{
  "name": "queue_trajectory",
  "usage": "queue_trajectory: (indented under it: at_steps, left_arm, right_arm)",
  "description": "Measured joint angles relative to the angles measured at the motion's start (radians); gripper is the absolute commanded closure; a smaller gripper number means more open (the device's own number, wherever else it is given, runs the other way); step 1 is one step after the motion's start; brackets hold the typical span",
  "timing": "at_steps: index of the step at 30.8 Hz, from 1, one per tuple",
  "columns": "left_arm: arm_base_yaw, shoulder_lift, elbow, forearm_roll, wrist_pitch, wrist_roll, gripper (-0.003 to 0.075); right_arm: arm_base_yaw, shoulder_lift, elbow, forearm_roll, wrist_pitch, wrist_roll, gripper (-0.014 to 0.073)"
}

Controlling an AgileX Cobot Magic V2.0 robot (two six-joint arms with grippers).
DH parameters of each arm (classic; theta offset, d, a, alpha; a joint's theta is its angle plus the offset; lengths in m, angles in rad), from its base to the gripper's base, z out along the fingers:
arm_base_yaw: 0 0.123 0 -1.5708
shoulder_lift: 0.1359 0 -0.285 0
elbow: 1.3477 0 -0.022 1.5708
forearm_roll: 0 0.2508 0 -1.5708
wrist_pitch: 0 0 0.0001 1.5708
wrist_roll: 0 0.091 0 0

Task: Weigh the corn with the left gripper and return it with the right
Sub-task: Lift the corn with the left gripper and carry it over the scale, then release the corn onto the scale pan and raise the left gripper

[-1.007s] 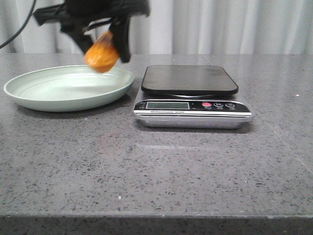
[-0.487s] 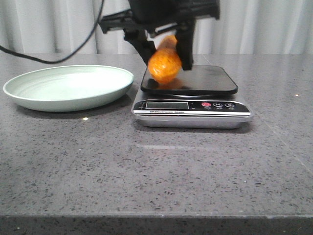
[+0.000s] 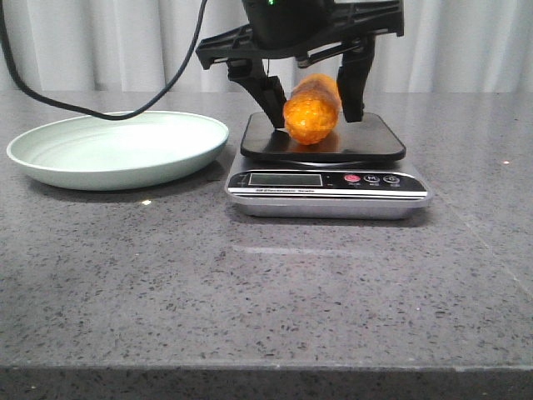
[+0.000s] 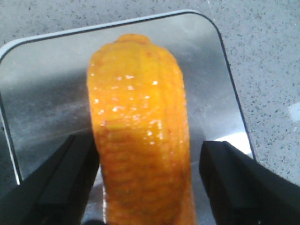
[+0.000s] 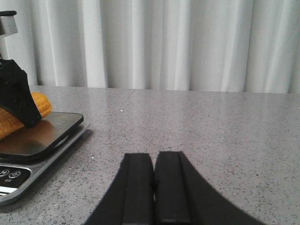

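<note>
On the scale platform: corn lying | left gripper fingers spread either side of it, not pinching | right gripper fingers pressed together, holding nothing.

A stubby, glossy orange-yellow corn cob with bumpy kernel rows lies on its side atop the dark platform of the scale. One rounded end faces the front camera.
</note>
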Motion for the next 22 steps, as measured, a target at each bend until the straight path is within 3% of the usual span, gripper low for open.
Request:
queue_trajectory:
  at_steps: [11, 16, 22]
  left_arm:
    - [0.0, -0.002, -0.111, 0.128, 0.1, 0.0, 0.0174]
    - [0.0, -0.056, -0.116, 0.225, 0.136, 0.0, 0.0176]
    - [0.006, -0.147, -0.08, 0.241, 0.158, 0.031, 0.0176]
  right_arm:
    - [0.0, 0.0, 0.0, 0.0, 0.0, 0.0, 0.0444]
    - [0.0, 0.0, 0.0, 0.0, 0.0, 0.0, 0.0444]
    - [0.0, 0.0, 0.0, 0.0, 0.0, 0.0, 0.0444]
